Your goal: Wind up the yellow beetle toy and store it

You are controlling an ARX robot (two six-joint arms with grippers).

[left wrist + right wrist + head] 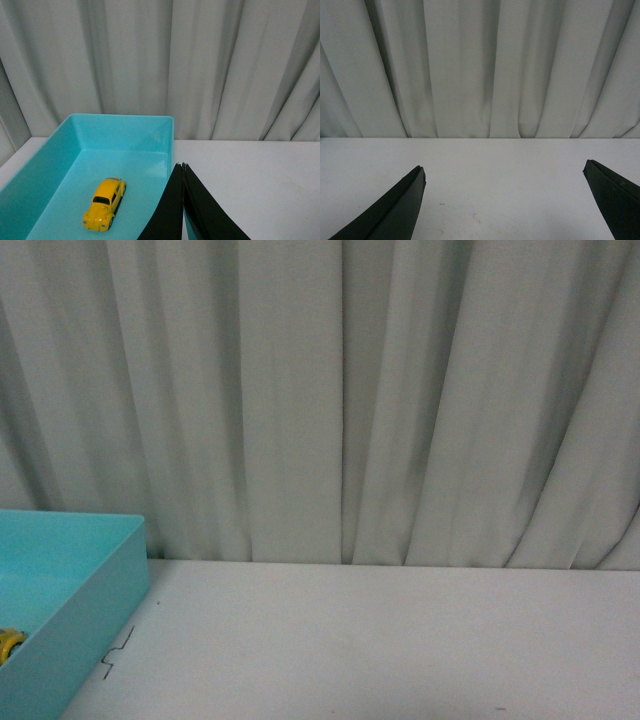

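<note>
The yellow beetle toy point(104, 203) rests on its wheels on the floor of a turquoise bin point(120, 129). In the front view only a sliver of the toy point(9, 644) shows at the left edge, inside the bin point(105, 610). My left gripper point(183, 165) is shut and empty, its black fingers pressed together above the bin's right wall, to the right of the toy and apart from it. My right gripper point(504, 172) is open and empty, its fingers wide apart above bare white table. Neither arm shows in the front view.
The white table point(400, 640) runs back to a grey pleated curtain point(340, 390) along its far edge. A small black mark point(117, 653) lies on the table beside the bin's right wall.
</note>
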